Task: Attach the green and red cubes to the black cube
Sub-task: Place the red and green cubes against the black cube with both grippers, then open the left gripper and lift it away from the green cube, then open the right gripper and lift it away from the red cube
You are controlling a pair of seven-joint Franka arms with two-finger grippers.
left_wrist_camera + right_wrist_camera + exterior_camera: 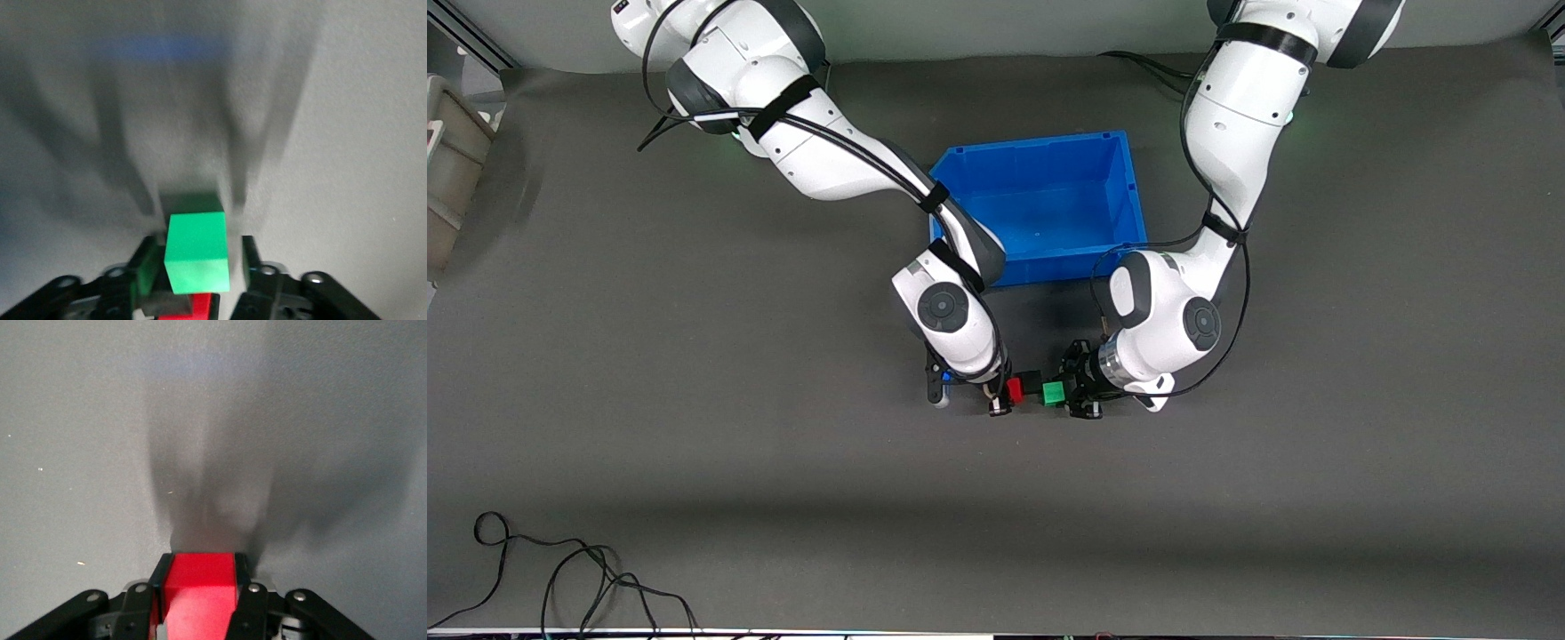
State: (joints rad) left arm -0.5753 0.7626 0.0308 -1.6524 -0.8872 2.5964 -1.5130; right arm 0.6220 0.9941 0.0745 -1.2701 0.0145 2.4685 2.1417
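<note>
1. Your right gripper (1002, 396) was clamped on the red cube (1014, 389), fingers (244, 603) pressing both its sides, low over the mat (694, 400).
2. Your left gripper (1074, 391) was opening around the green cube (1054, 393).
3. The black cube (1032, 382) sat between the two coloured cubes, nearer the front camera than the blue bin (1040, 209); contact between cubes could not be judged.

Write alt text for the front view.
Two white robot arms meet over a grey mat: the right gripper holds a red cube and the left gripper opens around a green cube, with a black cube between them. A blue bin sits farther from the camera.
</note>
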